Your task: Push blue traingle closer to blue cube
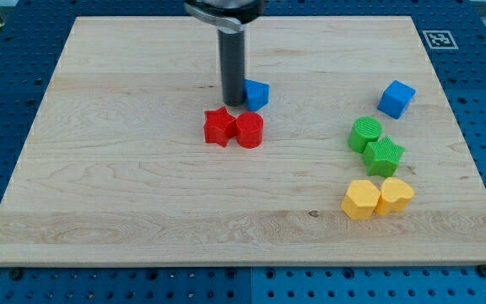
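The blue triangle (257,94) lies on the wooden board near the top middle of the view. The blue cube (396,99) sits well to its right, near the board's right side. My tip (233,103) touches the board just left of the blue triangle, right against it. The rod rises straight up from there and hides the triangle's left edge.
A red star (218,127) and a red cylinder (250,130) sit side by side just below my tip. A green cylinder (365,134) and a green star (384,156) lie below the blue cube. Two yellow blocks (361,199) (395,195) lie lower right.
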Controlling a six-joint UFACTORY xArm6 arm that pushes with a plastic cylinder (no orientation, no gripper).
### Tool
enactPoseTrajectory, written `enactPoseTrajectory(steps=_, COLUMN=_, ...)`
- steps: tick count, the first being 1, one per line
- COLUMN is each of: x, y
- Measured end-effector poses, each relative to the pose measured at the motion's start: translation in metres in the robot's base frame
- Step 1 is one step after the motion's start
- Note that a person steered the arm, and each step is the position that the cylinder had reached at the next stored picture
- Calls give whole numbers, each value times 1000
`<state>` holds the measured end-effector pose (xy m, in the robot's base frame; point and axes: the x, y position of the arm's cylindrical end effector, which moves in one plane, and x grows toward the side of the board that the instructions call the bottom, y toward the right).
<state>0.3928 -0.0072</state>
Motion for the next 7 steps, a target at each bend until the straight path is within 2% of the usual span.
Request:
enactPoseTrajectory(steps=5, x=3, y=147)
enactPoseTrajectory(steps=6, x=3, y=150)
enactPoseTrajectory(steps=7, x=-3, y=106)
